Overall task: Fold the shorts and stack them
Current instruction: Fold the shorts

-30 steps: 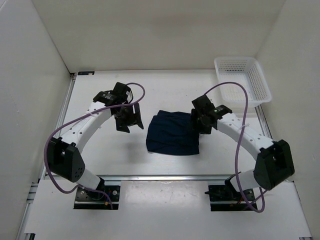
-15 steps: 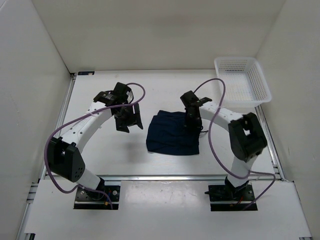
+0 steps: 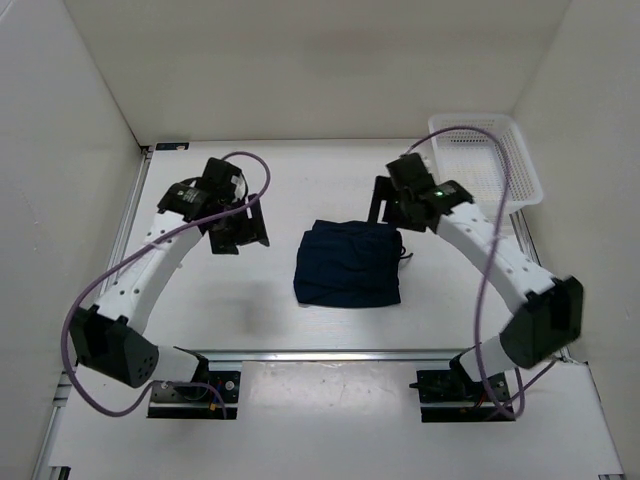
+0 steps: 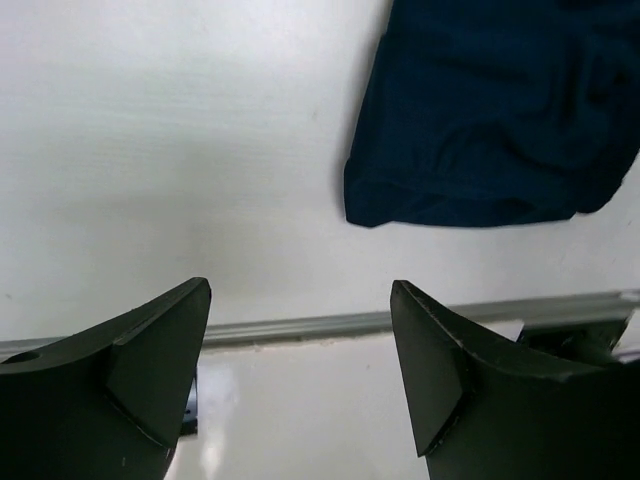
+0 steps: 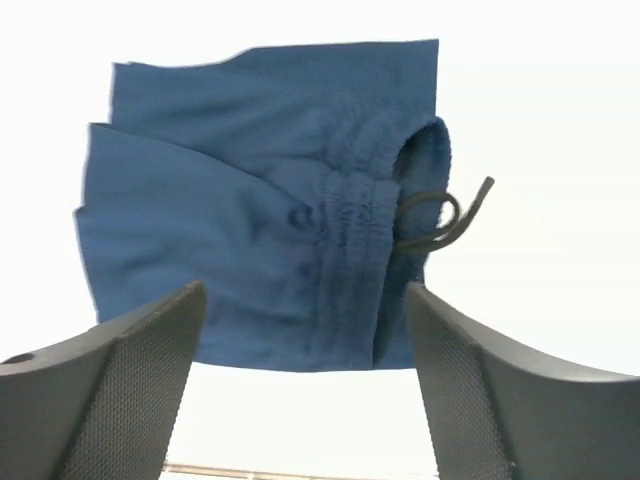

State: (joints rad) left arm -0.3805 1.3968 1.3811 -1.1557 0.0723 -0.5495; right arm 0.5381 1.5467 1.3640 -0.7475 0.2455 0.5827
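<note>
While shorts (image 3: 348, 264) lie folded | left end effector (image 4: 300, 290) spread wide, empty | right end effector (image 5: 305, 290) spread wide, empty

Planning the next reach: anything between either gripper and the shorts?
Nothing visible. The shorts lie folded on the table. The left gripper hangs open to their left, and the right gripper is open by their far right corner. The basket sits away in the far right corner.

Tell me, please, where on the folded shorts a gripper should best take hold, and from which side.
Probably the gathered waistband on the right edge of the shorts, beside the drawstring, approached from the right by the open right gripper. There the layers bunch thickest, so one pinch should catch them all.
</note>
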